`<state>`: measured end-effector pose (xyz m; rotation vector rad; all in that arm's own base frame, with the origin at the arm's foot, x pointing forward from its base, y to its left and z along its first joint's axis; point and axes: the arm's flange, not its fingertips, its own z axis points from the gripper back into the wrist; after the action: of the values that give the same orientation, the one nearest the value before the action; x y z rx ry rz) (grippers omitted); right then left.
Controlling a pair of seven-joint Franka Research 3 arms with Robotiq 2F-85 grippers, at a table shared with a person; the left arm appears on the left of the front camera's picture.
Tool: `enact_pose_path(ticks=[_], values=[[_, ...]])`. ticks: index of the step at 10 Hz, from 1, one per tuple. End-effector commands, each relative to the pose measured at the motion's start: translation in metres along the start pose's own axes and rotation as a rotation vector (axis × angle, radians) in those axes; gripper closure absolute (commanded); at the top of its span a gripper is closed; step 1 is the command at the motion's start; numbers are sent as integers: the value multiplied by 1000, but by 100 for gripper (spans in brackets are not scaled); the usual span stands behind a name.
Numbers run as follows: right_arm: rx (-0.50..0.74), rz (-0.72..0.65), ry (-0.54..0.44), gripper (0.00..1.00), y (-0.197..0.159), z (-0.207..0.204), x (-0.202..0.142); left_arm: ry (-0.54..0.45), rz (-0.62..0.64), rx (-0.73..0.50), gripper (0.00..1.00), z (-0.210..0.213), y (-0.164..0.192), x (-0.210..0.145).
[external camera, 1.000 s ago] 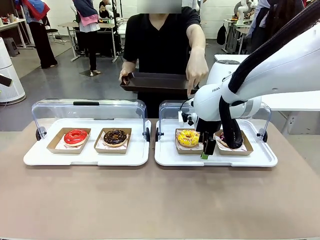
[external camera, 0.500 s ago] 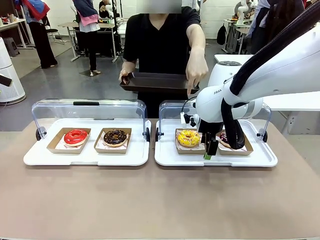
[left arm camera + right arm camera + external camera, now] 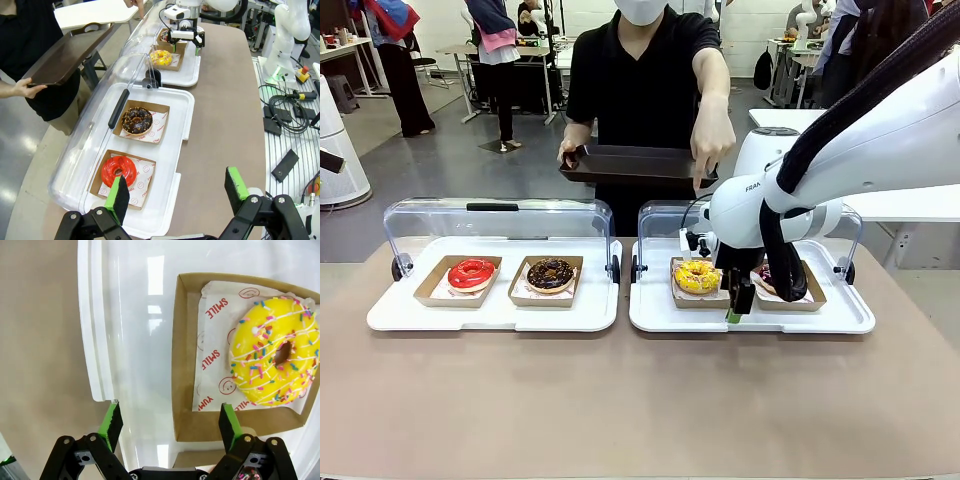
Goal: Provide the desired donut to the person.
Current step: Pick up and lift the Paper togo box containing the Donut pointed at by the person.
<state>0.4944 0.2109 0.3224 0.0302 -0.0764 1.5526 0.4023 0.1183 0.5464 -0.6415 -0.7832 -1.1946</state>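
1. The table (image 3: 620, 400) is carrying two white trays side by side: the left tray (image 3: 490, 318) and the right tray (image 3: 820, 322).
2. The right arm (image 3: 880, 130) is reaching in from the right side and bending down over the right tray.
3. The person (image 3: 640, 80) is standing at the far side, gripping a dark tray (image 3: 630, 162) with one hand (image 3: 572, 150). The other hand (image 3: 713, 135) is hanging fingers-down past that tray's end, above the right tray.
4. A clear lid (image 3: 490, 222) is standing swung open behind each white tray.
5. The yellow donut (image 3: 272, 365) is lying in a carton (image 3: 181, 390) in the right tray's left place. Another donut (image 3: 761, 276), partly hidden by the arm, is lying in the carton beside it.
6. The chocolate donut (image 3: 551, 273) and the red donut (image 3: 471, 272) are lying in cartons on the left tray.
7. The right gripper (image 3: 170, 412) is hovering low over a corner of the yellow donut's carton, jaws spread wide and gripping nothing. One finger is hanging over bare tray, the other over the carton's corner.
8. The left gripper (image 3: 177, 187) is held high, off to the left of the left tray, jaws spread wide and empty.
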Motion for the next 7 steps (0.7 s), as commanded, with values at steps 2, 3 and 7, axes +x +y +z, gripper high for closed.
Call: enact_pose_path(ticks=[2,3,7], values=[[-8,-1,-33,0,-7,-6,1,-16,-1,-2,0,0,-1,1],[-6,4,-33,0,-7,-7,1,-16,-1,-2,0,0,-1,1],[-10,14,-41,100,-7,-8,0,-16,-1,-2,0,0,-1,1]])
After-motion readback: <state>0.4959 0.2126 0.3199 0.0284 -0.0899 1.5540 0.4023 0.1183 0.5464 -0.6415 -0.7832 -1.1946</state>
